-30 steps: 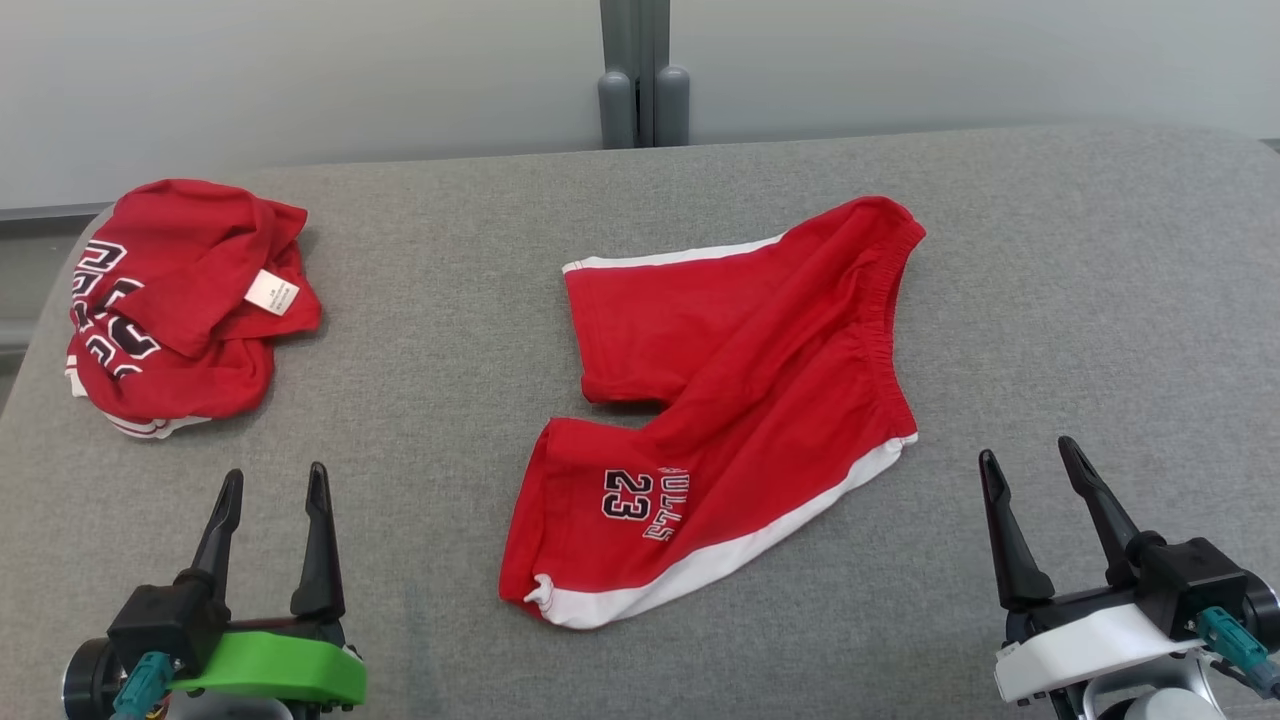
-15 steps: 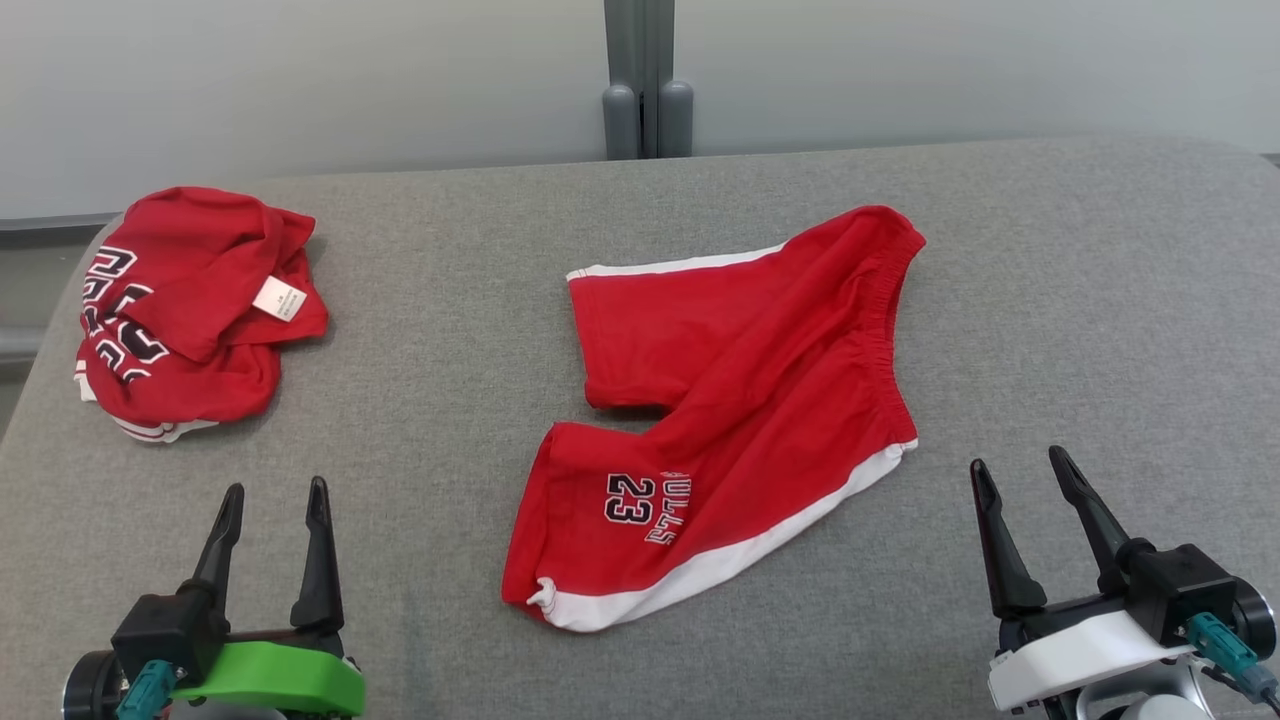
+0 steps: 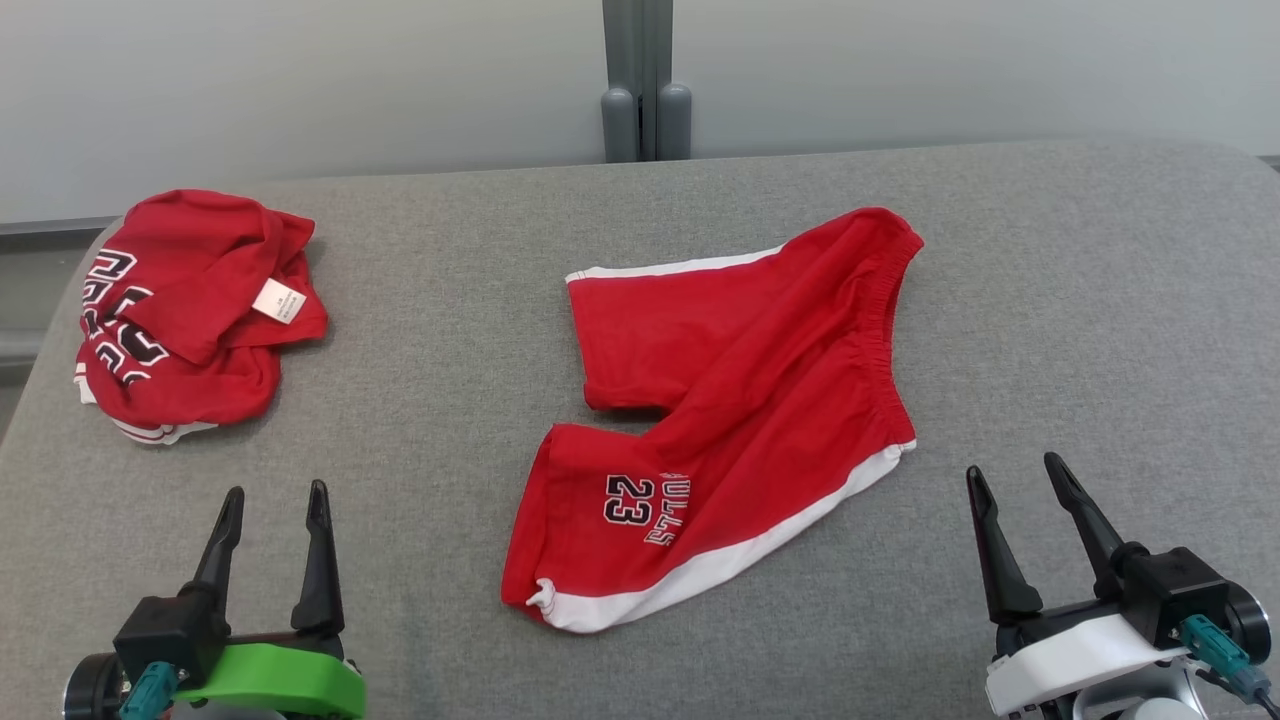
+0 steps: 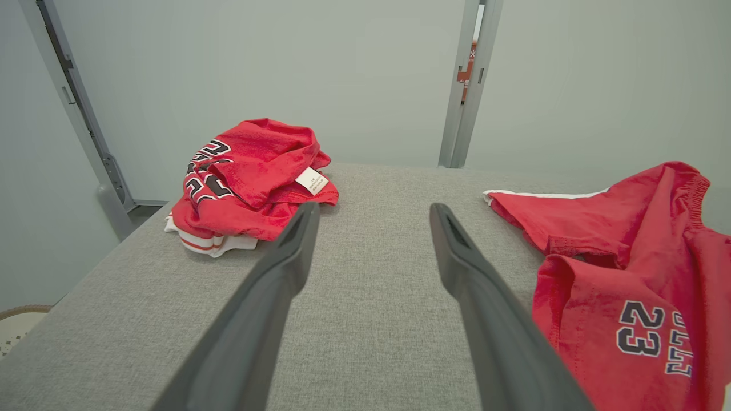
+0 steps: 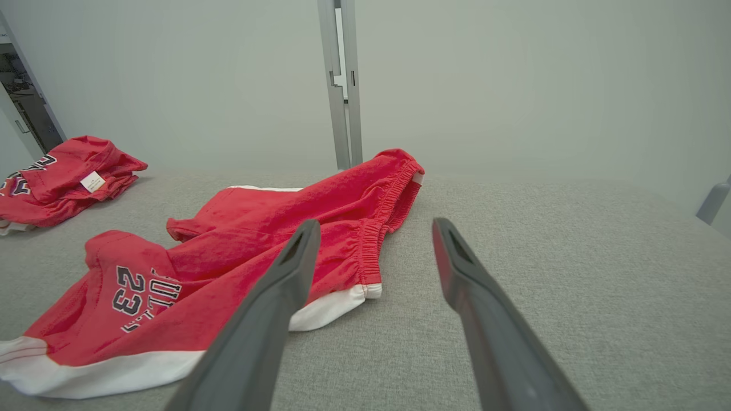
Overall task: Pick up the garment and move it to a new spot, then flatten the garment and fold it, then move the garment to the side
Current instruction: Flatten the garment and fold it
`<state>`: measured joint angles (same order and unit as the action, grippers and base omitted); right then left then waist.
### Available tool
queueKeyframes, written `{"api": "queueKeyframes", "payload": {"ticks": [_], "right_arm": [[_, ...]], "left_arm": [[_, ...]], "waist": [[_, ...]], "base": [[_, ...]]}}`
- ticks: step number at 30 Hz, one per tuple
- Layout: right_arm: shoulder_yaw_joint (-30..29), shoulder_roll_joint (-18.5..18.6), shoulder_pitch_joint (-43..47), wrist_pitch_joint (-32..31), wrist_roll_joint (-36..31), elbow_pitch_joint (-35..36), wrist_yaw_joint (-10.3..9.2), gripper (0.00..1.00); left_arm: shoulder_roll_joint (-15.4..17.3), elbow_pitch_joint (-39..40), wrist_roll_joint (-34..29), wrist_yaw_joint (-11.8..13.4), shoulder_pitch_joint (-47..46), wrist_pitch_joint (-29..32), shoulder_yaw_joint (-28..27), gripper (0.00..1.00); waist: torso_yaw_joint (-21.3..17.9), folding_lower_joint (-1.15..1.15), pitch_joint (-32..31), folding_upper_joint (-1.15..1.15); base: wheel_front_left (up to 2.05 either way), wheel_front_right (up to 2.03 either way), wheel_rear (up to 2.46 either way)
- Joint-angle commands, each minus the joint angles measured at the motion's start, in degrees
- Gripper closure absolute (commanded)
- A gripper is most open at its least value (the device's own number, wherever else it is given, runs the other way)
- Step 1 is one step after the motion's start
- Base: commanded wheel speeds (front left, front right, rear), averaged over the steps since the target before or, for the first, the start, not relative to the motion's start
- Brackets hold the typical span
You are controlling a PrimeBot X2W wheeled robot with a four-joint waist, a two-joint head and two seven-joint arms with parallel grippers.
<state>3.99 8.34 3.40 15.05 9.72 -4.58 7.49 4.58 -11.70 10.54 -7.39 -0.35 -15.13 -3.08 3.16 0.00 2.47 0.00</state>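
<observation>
Two grippers wait wide while the shorts lie untouched

Little has changed over the last second. Reading left to right, the crumpled red shirt (image 3: pixel 190 310) at our 10 o'clock sits a touch lower in the head view than before. So do the shorts (image 3: pixel 740 400) and the grey post (image 3: pixel 645 90) at 12 o'clock. We read that as our head tipping, not as cloth moving. Our left gripper (image 3: pixel 275 490), at 7 o'clock, has its fingers spread wide and holds nothing, as it did a second ago. Our right gripper (image 3: pixel 1012 465), at 5 o'clock, is equally wide and empty, and has drifted slightly leftward. We judge that the task has not really begun: nothing is picked up yet, and both grippers are free for it.

The shorts lie in the middle of the grey table (image 3: pixel 430 400), well apart from the shirt and the left gripper, and nearer the right one. We take them for the garment to move, though the shirt could be meant. Their long axis runs on a diagonal, from the near leg's hem at 7 o'clock to the top of the waistband (image 3: pixel 885 330) at 1 o'clock. Both legs point left: the far one toward 9 o'clock, the near one, bearing the number 23 (image 3: pixel 630 498), toward 7. The gathered waistband faces 3 o'clock.
</observation>
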Motion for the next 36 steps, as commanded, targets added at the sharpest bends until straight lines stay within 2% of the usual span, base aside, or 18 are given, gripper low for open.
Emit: {"api": "queueKeyframes", "payload": {"ticks": [1,9,17,23,31,36], "right_arm": [[0.0,0.2,0.6,0.2,-0.2,-0.3,0.01,0.00],[0.6,2.3,-2.3,0.2,-0.6,-5.0,0.01,0.00],[4.3,6.1,-9.3,0.2,0.5,-14.2,0.01,0.00],[8.4,7.6,-15.5,0.2,2.0,-21.1,0.01,0.00],[15.5,9.1,-22.5,0.2,5.6,-29.5,0.01,0.00],[18.2,9.5,-25.6,0.2,7.9,-33.3,0.00,0.00]], "left_arm": [[0.4,-0.2,-0.1,-0.1,0.8,0.0,0.4,0.00],[1.7,-2.2,0.3,-0.1,-1.8,0.0,8.3,0.00],[4.1,-8.0,2.1,-0.1,-4.9,0.0,22.8,0.00],[5.3,-14.2,4.7,-0.1,-7.6,0.0,31.0,0.00],[5.3,-20.7,8.9,-0.1,-11.9,0.0,38.7,0.00],[5.3,-21.8,11.0,-0.1,-13.1,0.0,40.3,0.00]], "waist": [[0.0,0.00,0.0,0.00],[0.0,0.00,0.7,0.00],[0.0,0.00,3.2,0.00],[0.2,0.00,5.3,0.00],[1.0,0.00,7.6,0.00],[1.7,0.00,8.5,0.00]], "base": [[0.00,0.00,0.00],[0.00,0.00,0.00],[0.00,0.00,0.00],[0.00,0.00,0.00],[0.00,0.00,0.00],[0.00,0.00,0.00]]}}
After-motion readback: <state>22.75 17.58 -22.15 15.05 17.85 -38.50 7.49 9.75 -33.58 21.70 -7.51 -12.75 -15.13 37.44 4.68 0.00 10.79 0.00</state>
